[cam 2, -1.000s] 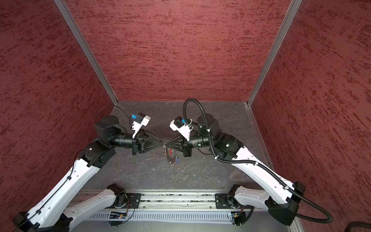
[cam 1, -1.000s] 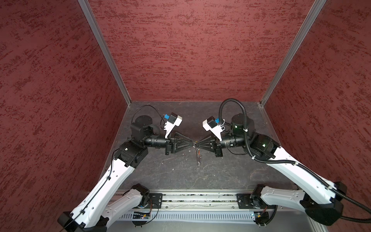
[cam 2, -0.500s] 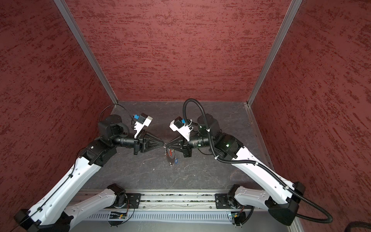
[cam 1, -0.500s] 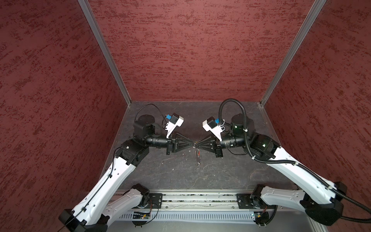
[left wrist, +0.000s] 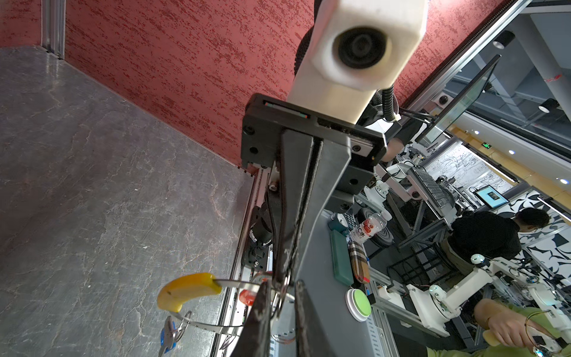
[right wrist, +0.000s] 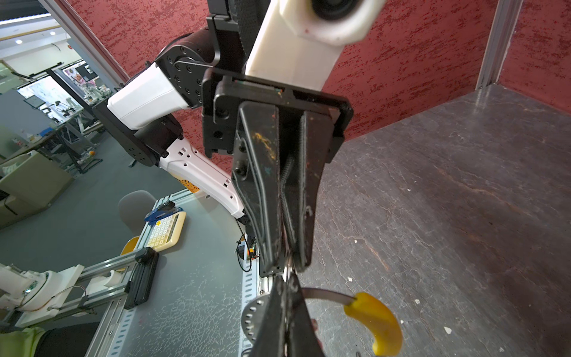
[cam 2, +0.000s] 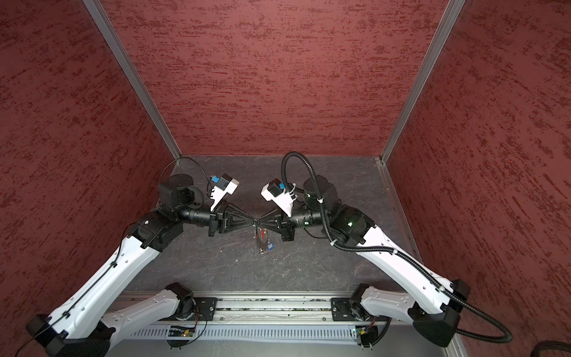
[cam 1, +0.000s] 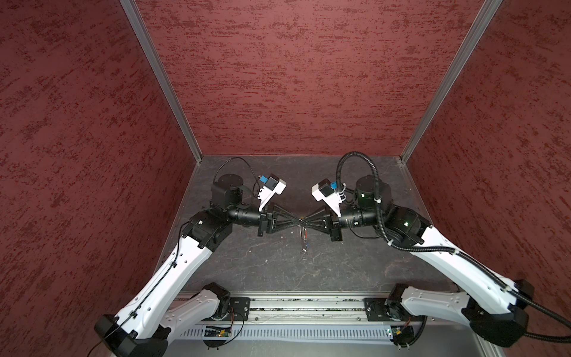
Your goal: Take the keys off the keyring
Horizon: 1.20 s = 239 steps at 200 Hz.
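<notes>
My two grippers meet tip to tip above the middle of the table. The right gripper [cam 1: 305, 220] [right wrist: 285, 279] is shut on a silver ring of the keyring [left wrist: 282, 290]. The left gripper [cam 1: 297, 220] [left wrist: 281, 282] has closed down on the same ring from the other side, with only a slit left between its jaws. Below them hangs the keyring's thin band [left wrist: 200, 324] with its curved yellow section [left wrist: 188, 290] [right wrist: 375, 321]. The keys dangle from it. One has a blue tag [left wrist: 168, 335] [cam 2: 271, 246]. The other has a red tag [left wrist: 247, 295] [cam 2: 263, 230].
The dark grey tabletop [cam 1: 247, 262] lies under the hanging bundle. Red walls [cam 1: 293, 92] close it in on the left, back and right. A metal rail [cam 1: 293, 312] with both arm bases runs along the front edge.
My left gripper has edged only slightly right, its tips close against the right gripper's, and its jaws have narrowed onto the ring. The right arm and the hanging keyring have stayed put.
</notes>
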Motion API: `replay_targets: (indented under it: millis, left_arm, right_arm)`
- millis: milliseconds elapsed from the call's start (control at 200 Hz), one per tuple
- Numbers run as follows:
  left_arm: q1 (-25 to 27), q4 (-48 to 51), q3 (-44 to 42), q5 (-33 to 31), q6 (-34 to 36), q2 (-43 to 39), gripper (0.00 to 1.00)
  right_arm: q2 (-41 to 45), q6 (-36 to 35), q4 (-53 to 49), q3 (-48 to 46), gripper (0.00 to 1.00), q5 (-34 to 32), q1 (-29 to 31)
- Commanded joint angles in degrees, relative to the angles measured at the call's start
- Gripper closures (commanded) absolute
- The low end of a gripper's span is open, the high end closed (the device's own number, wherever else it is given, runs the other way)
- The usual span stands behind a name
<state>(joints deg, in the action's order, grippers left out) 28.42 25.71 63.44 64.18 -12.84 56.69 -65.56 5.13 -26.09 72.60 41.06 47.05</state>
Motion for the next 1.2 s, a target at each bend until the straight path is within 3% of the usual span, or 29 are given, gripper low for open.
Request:
replay_targets:
  millis: [0, 175, 296, 431, 561, 636, 872, 1192]
  left_arm:
    - [0.73, 0.34, 1.52, 1.31, 1.59, -0.18, 0.87]
    - [1.26, 0.88, 1.75, 0.05, 2.42, -0.28, 0.91]
    - [1.44, 0.63, 1.69, -1.43, 2.95, -0.86, 1.0]
    - [1.63, -1.53, 0.9, -2.44, 2.85, -1.96, 1.0]
    - [1.63, -3.85, -0.24, -3.36, 3.39, -3.88, 1.0]
    - [1.55, -3.96, 0.05, -3.01, 3.43, -4.13, 1.0]
    - [1.55, -4.78, 0.68, -1.44, 3.12, -5.24, 1.0]
    - [1.55, -10.97, -1.19, -1.72, -0.45, -7.01, 1.0]
  right_arm:
    - [0.35, 0.05, 2.0, 2.41, 1.0, -1.73, 0.15]
    - [-0.07, 0.68, 2.57, 2.4, 1.0, -1.24, 0.14]
    - [-0.4, 1.22, 3.34, 2.22, 1.0, -0.54, 0.15]
    - [-0.64, 1.82, 4.48, 2.28, 1.0, -0.54, 0.24]
    - [1.44, 1.7, 7.2, 0.7, 0.63, -0.84, 0.33]
    - [3.39, 1.52, 9.05, -0.65, 0.52, -1.82, 0.3]
    - [9.05, 4.53, 18.82, -8.87, 0.45, -5.57, 0.33]
    - [7.34, 6.59, 22.97, -12.03, 0.42, 2.96, 1.32]
